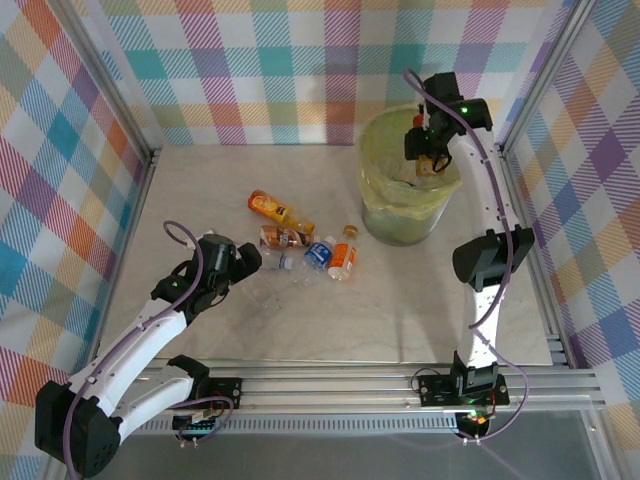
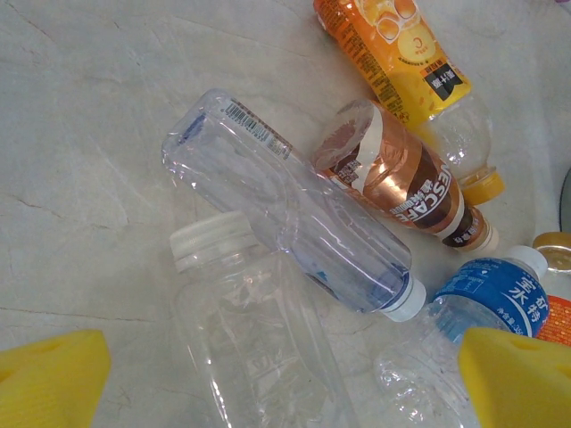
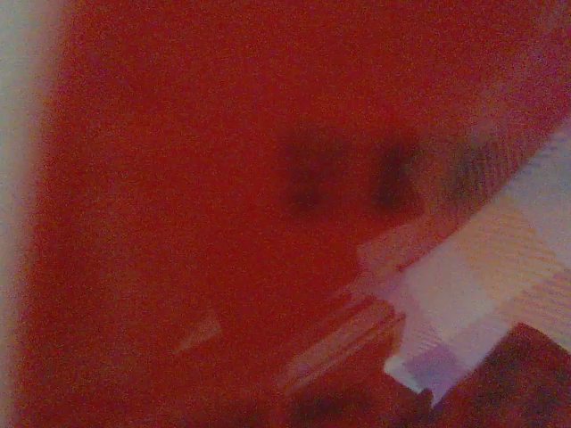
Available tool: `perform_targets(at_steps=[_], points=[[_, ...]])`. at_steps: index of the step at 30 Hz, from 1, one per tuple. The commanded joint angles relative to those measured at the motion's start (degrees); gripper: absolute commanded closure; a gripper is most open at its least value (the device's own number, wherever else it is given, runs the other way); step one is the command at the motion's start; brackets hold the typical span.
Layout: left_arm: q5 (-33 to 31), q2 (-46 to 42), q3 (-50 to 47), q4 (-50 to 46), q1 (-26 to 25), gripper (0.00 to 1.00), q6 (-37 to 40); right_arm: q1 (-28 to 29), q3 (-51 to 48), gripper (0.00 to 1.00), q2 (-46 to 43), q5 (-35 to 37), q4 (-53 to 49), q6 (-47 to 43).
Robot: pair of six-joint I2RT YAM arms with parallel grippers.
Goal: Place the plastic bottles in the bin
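1. The left hand (image 1: pixel 243 262) is released. Its yellow fingers (image 2: pixel 49 379) are spread wide over the left end of the bottle cluster on the surface (image 1: pixel 200 190).
2. Between those fingers lies a clear capped bottle (image 2: pixel 254 348). Its long axis runs across the line the fingers close on, with the white cap pointing away from the wrist, which suits a grasp round the body.
3. A slanted bottle (image 2: pixel 285 227), also clear, overlaps the capped one near its shoulder, so a lift may drag it along.
4. Beyond these lie the copper bottle (image 2: pixel 401 183), the orange bottle (image 2: pixel 397 58) and the blue bottle (image 2: pixel 489 292).
5. The bin (image 1: pixel 400 225) stands to the far right, apart from the cluster. The left arm is the nearer one to the bottles.
6. The right hand (image 1: pixel 428 152) hangs over the bin's mouth with something orange at it. I cannot tell whether that is grasped or let go, because the wrist view is a red blur.
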Motion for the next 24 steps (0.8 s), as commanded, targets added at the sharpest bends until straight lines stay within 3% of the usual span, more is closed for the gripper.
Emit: perform_targets(at_steps=[1, 9, 24], points=[[0.67, 0.09, 1.29, 0.96, 1.03, 0.00, 0.94, -0.60, 0.10, 0.25, 0.62, 2.25, -1.08, -1.09], [0.73, 0.16, 1.29, 1.07, 1.03, 0.00, 0.94, -0.65, 1.41, 0.08, 0.46, 4.23, -1.79, -1.29], [0.96, 0.31, 1.29, 1.32, 1.03, 0.00, 0.93, -0.65, 1.15, 0.09, -3.22, -0.70, -1.26, 1.26]])
